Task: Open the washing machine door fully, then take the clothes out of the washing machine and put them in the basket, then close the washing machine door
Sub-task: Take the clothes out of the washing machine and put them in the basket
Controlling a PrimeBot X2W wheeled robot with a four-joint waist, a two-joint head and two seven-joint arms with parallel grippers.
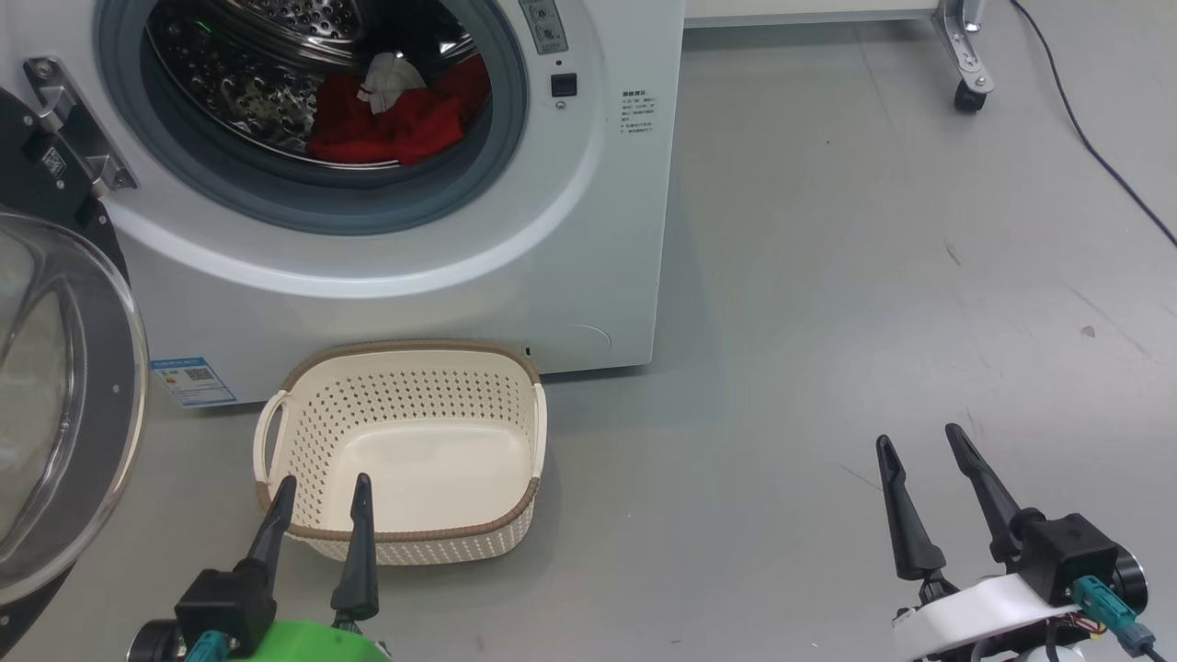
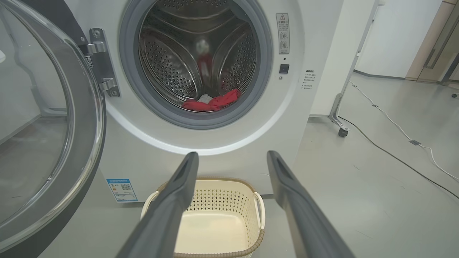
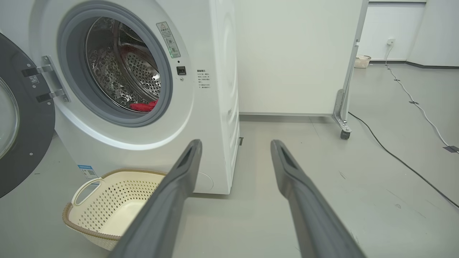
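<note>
The white washing machine point(image 1: 588, 230) stands ahead with its round door point(image 1: 64, 405) swung wide open to the left, black rim and glass bowl facing me. Red clothes point(image 1: 395, 124) with a bit of white cloth lie low in the steel drum, also seen as clothes point(image 2: 213, 103) and clothes point(image 3: 144, 105). The cream basket point(image 1: 303, 391) sits empty on the floor before the machine. My left gripper point(image 1: 322, 483) hovers open at the basket's near rim. My right gripper point(image 1: 919, 439) is open over bare floor to the right. Nothing is between either pair of fingers.
Grey floor stretches to the right of the washer. A wheeled white stand point(image 1: 965, 87) is at the back right, with a black cable point(image 1: 1094, 147) running across the floor. A second small basket point(image 3: 362, 61) stands far off by the wall.
</note>
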